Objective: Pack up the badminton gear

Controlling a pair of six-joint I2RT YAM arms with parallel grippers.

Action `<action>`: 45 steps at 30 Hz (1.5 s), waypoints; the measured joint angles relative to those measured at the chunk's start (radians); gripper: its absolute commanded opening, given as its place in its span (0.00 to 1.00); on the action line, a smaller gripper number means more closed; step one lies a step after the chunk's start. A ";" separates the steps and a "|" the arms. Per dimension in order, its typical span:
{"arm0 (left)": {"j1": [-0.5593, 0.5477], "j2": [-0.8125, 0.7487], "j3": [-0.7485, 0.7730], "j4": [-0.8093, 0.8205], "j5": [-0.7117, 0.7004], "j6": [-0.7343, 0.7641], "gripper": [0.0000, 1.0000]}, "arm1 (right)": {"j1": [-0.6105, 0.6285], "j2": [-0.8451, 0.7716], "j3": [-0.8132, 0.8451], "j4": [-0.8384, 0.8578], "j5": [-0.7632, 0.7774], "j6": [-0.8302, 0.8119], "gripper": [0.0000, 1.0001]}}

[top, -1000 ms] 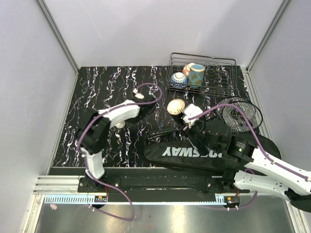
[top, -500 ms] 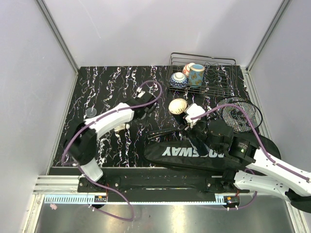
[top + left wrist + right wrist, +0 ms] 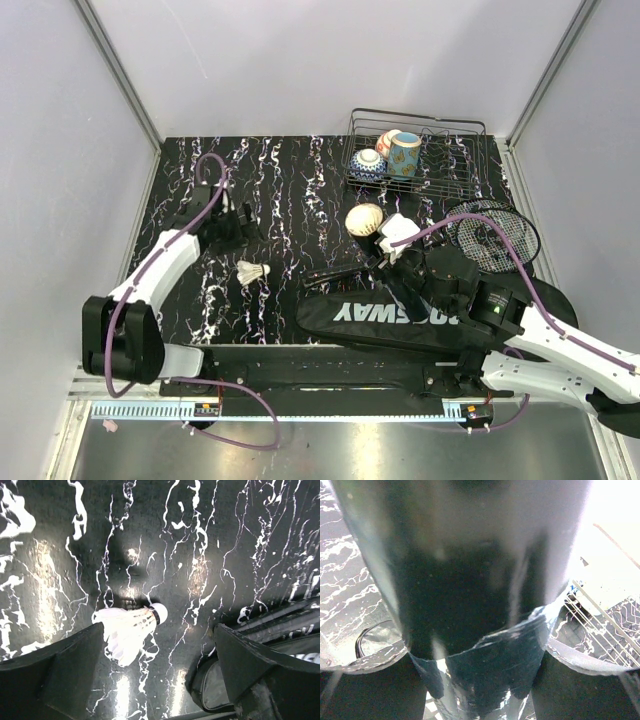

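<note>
While the left pincer (image 3: 160,635) hangs with its fingers wide apart, the shuttlecock (image 3: 131,630) lies free on the desk (image 3: 225,540) near it. Right pincer (image 3: 472,657) is clamped on the tube (image 3: 475,580), by the bag's (image 3: 400,315) far edge. Racket (image 3: 492,235) head lies further right.
</note>
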 measured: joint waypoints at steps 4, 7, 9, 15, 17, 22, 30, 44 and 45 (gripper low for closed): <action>0.082 -0.082 -0.114 0.062 0.087 -0.053 0.82 | 0.000 0.000 0.000 0.000 0.000 0.000 0.44; 0.116 -0.123 -0.200 0.110 0.142 -0.102 0.72 | 0.000 0.002 0.000 0.000 -0.001 0.001 0.44; 0.128 -0.135 -0.249 0.142 0.167 -0.131 0.69 | 0.000 0.002 0.000 0.000 -0.001 0.001 0.44; 0.132 -0.148 -0.336 0.215 0.203 -0.192 0.66 | 0.000 0.003 0.000 0.000 -0.002 0.008 0.44; 0.132 -0.133 -0.336 0.247 0.202 -0.197 0.63 | 0.000 0.008 0.000 0.000 -0.008 0.010 0.44; 0.132 -0.063 -0.337 0.331 0.201 -0.207 0.38 | 0.000 0.023 0.000 -0.001 -0.019 0.018 0.44; 0.131 -0.052 -0.335 0.341 0.227 -0.183 0.00 | 0.000 0.035 0.000 0.000 -0.019 0.017 0.43; -0.168 -0.311 0.223 0.232 0.496 0.055 0.00 | 0.000 0.150 0.004 -0.041 -0.018 -0.047 0.43; -0.188 -0.324 0.248 0.224 0.505 0.070 0.00 | 0.000 0.154 0.005 -0.046 -0.018 -0.048 0.43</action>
